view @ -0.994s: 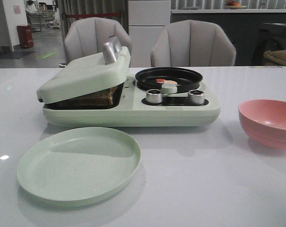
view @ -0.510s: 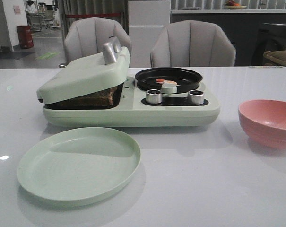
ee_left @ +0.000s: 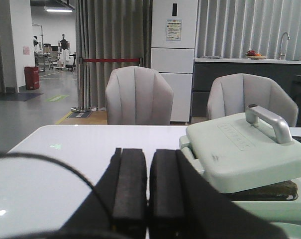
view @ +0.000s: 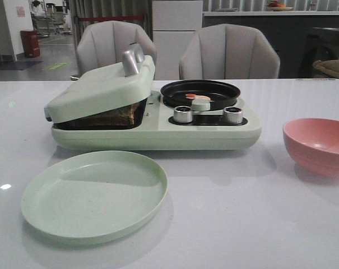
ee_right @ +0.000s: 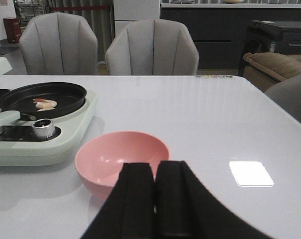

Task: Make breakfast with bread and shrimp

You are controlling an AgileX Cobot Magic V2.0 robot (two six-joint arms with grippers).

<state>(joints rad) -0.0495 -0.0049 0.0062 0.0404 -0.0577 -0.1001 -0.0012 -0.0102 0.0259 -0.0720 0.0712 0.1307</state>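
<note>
- Landmark: mint breakfast maker (view: 158, 131) on the white table (view: 242, 224).
- Bread (view: 110, 116) sits inside the maker's sandwich press, under the tilted lid (view: 96, 89); only the dark crust edge shows in the gap. Lid rests on the bread, not fully down.
- Shrimp (view: 197, 97) lie in the black pan (view: 200, 91) on the maker's burner side, beside the press; a couple of orange-pink pieces, exact count unclear.
- Green plate (view: 93, 196) lies in front of the maker, nothing on it. Pink bowl (view: 317, 144) stands off the maker's pan end, apart from it, looks empty.
- Left gripper (ee_left: 140, 184): pads pressed together, holding nothing, off the maker's press end, lid handle (ee_left: 267, 122) ahead of it.
- Right gripper (ee_right: 155, 199): pads pressed together, holding nothing, just in front of the bowl, pan beyond.
- Step, as judged: food is cooking, both arms parked; serving not yet started.
- Next move likely needs the left gripper to spread, take the handle and lift the lid, then move bread to the plate; shrimp need a fine pinch from the shallow pan.
</note>
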